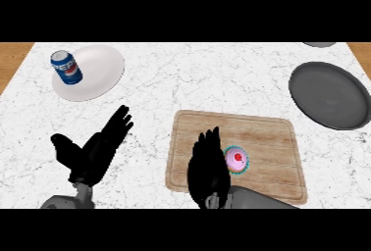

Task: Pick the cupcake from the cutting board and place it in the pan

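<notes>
Head view, looking down on the counter. We find the cupcake [237, 161] on the cutting board [268, 132], in the board's lower middle, pink-topped and round from above, so it has no long axis to align with. Our right hand [206, 169] lies over the same board just to the cupcake's left. Its fingers [211, 142] are extended toward the far edge and close around nothing. The cupcake thus sits at the hand's right flank, just beside it, and whether the two touch we cannot tell. Our left hand [92, 149] rests open on the bare counter, off the board and well apart from the cupcake, so the right hand is the nearer. The pan [330, 98] lies beyond the board, up and to the right. We judge that the grasp calls for a short rightward closing.
</notes>
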